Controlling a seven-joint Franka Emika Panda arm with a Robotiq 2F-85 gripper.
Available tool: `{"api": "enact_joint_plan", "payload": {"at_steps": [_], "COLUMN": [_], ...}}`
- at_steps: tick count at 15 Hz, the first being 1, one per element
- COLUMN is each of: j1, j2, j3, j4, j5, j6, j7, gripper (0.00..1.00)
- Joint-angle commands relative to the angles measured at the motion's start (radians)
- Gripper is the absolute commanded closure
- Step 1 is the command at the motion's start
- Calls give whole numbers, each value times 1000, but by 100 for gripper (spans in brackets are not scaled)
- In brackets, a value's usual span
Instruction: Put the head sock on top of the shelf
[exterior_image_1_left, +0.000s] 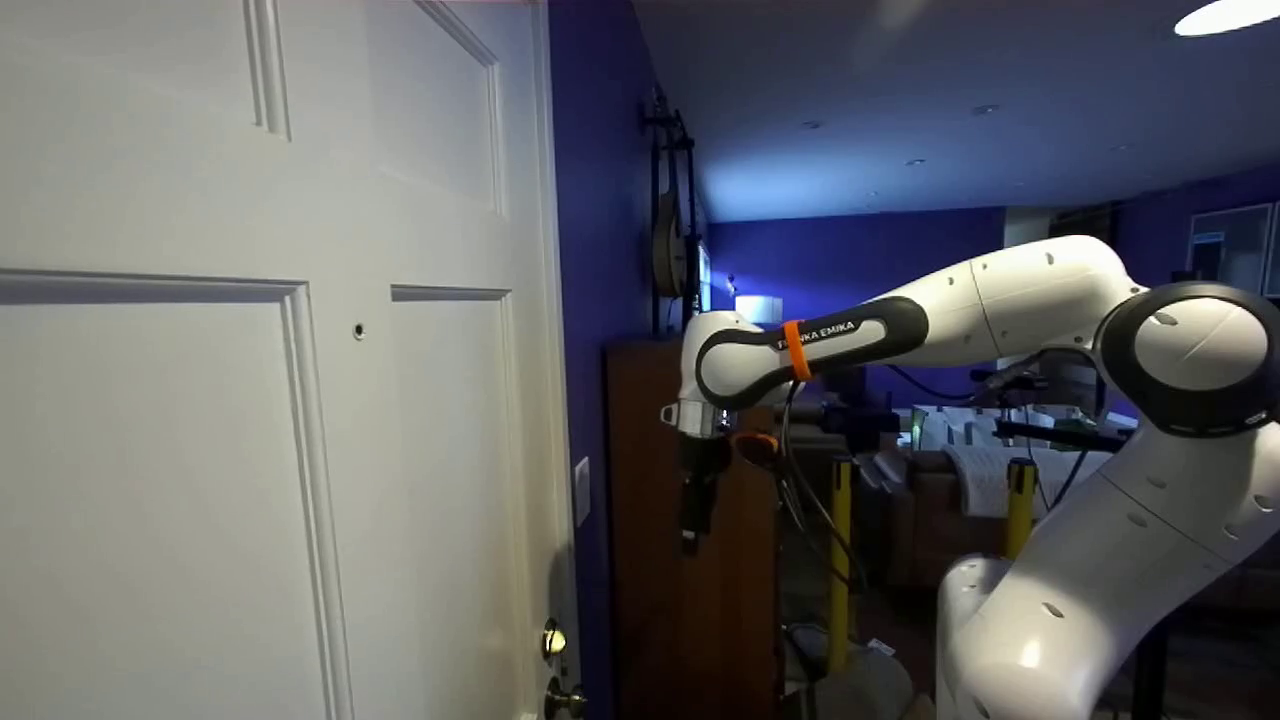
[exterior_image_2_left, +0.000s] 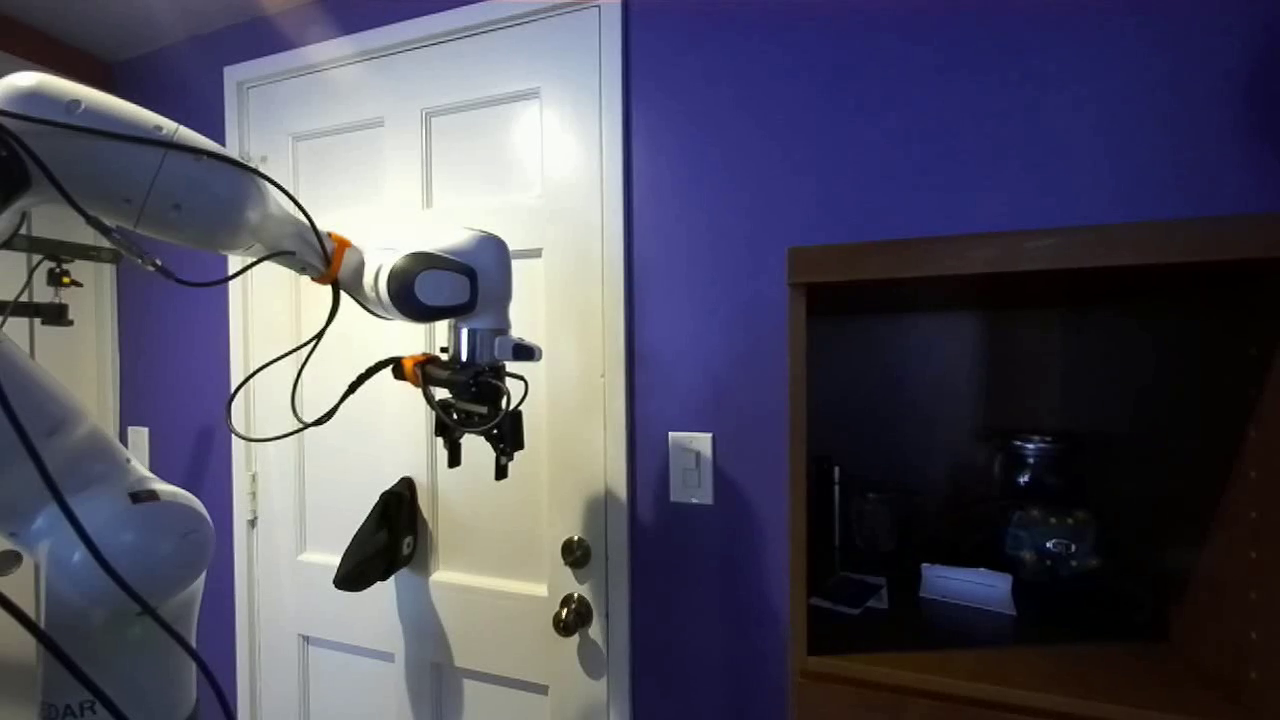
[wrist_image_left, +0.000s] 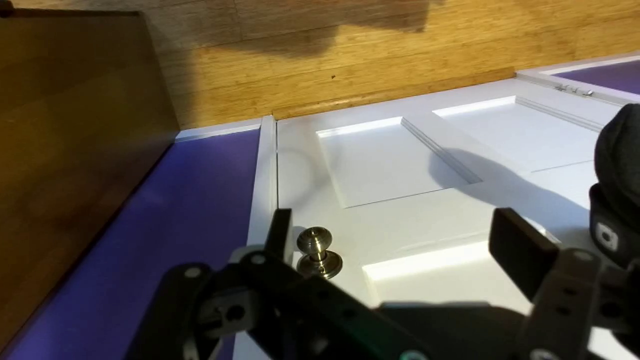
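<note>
Mostly, purple wall (exterior_image_2_left: 950, 120) and plank floor (wrist_image_left: 375, 65) border the white panelled door (exterior_image_2_left: 490, 540). Just past the door's latch edge stands the brown shelf (exterior_image_2_left: 1030, 253). The robot arm (exterior_image_1_left: 1040, 290) reaches in front of the door; before the door's hinge-side half, the black head sock (exterior_image_2_left: 380, 540) hangs tilted. The gripper (exterior_image_2_left: 478, 460) has its jaws wide apart before the door, higher than its brass knob (exterior_image_2_left: 573, 614).

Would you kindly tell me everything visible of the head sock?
The head sock is black, baggy, apparently cloth, with a pale, dark-ringed square patch. In an exterior view it hangs tilted before the white door, lower than and apart from the open gripper. Its support and any door contact are unclear.
</note>
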Motion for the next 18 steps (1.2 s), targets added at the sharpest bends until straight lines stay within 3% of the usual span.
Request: {"api": "enact_joint_plan", "payload": {"at_steps": [1, 5, 11, 12, 18], "j1": [46, 138, 253, 226, 245], "j2": [31, 64, 162, 122, 159], "j3": [49, 122, 228, 215, 238], "j4": [-16, -31, -18, -26, -23], "j5": [28, 87, 180, 162, 162], "j6": [-13, 22, 167, 125, 156], "j7": [-27, -27, -40, -15, -21], "gripper": [0, 0, 0, 0, 0]}}
